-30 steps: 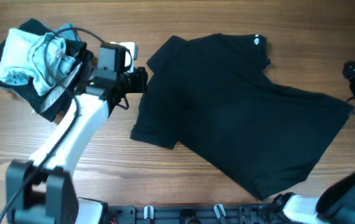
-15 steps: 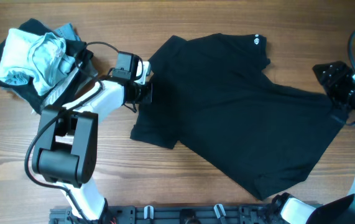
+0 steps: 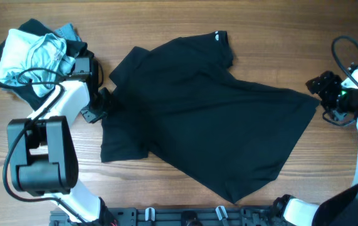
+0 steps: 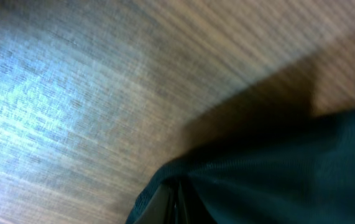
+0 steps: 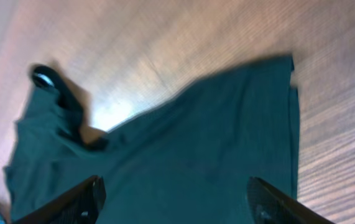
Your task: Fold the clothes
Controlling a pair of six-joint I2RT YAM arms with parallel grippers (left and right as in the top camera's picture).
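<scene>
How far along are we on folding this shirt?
Nothing is folded yet: the black T-shirt lies spread flat on the table. In hand: the left hand appears to pinch its sleeve edge; the right hand hangs open by the hem corner. Every fold is left to do.

The large black short-sleeved T-shirt [image 3: 210,113] is soft, matt cloth. The brown wood-grain surface [image 3: 291,37] looks smooth, with a faint sheen.
</scene>
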